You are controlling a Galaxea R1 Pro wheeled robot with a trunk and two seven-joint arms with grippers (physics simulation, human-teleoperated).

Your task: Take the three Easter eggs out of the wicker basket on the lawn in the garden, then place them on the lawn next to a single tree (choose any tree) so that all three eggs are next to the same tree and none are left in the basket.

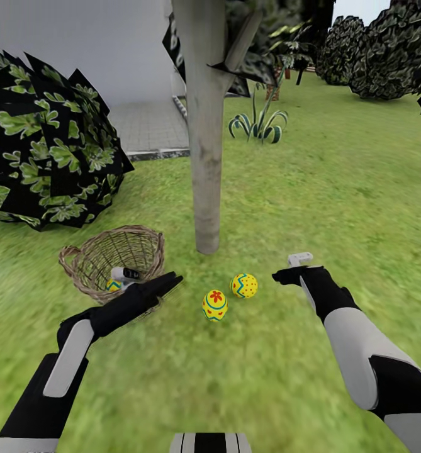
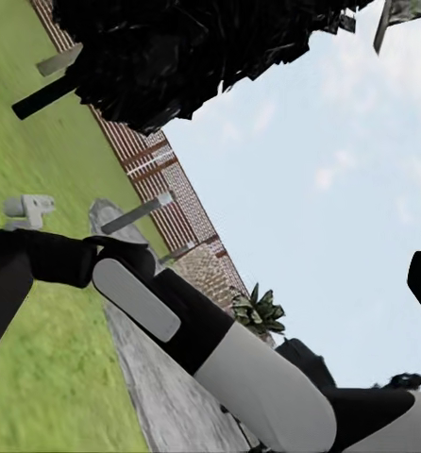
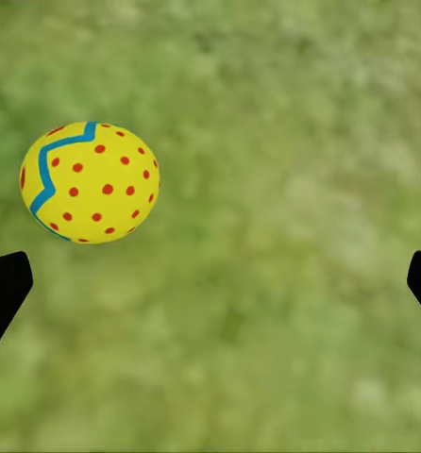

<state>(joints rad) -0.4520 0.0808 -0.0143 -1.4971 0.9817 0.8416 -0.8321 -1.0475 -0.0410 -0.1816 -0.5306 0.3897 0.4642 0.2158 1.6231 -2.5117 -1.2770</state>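
Two eggs (image 1: 214,305) (image 1: 244,285) lie on the lawn (image 1: 298,189) near the tree (image 1: 205,157). The left gripper (image 1: 123,275) is open and empty; the third egg (image 1: 114,284) lies inside the basket (image 1: 84,258). The right gripper (image 1: 292,267) hovers spread, holding nothing.

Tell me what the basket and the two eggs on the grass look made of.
Basket: woven wicker, matte brown, open weave with gaps showing. Eggs, flower one and dotted one: smooth, hard-looking painted shells, yellow with blue zigzag and red marks; plastic or real shell can't be told.
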